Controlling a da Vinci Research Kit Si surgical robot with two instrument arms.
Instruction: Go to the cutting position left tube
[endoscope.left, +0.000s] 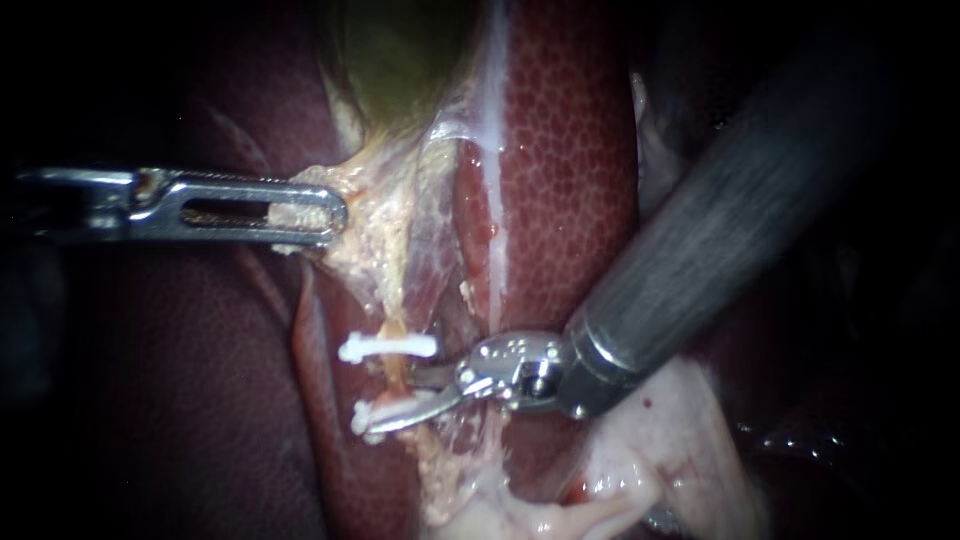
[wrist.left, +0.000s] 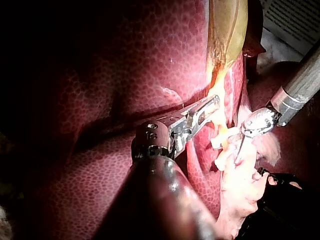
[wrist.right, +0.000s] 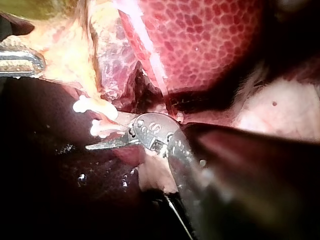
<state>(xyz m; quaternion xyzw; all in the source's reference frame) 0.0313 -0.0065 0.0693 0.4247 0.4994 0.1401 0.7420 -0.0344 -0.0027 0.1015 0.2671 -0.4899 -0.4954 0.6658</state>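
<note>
Hovering lower centre, right instrument (endoscope.left: 396, 400) holds its blades apart at the clipped tube (endoscope.left: 396, 376) between 2 white clips (endoscope.left: 388, 347); left instrument (endoscope.left: 330, 212) clamps pale tissue (endoscope.left: 375, 215), centre left. Approach seems nearly done; next, straddle the tube squarely.

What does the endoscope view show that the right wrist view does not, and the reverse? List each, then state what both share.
Endoscope only: the left instrument along the full length of its jaws, shut on pale tissue, and both blades of the right instrument, open with a gap.
Right wrist only: a thin bright line under the right instrument's shaft; what it is cannot be told.
Both: two white clips on the tube, and the liver.
</note>
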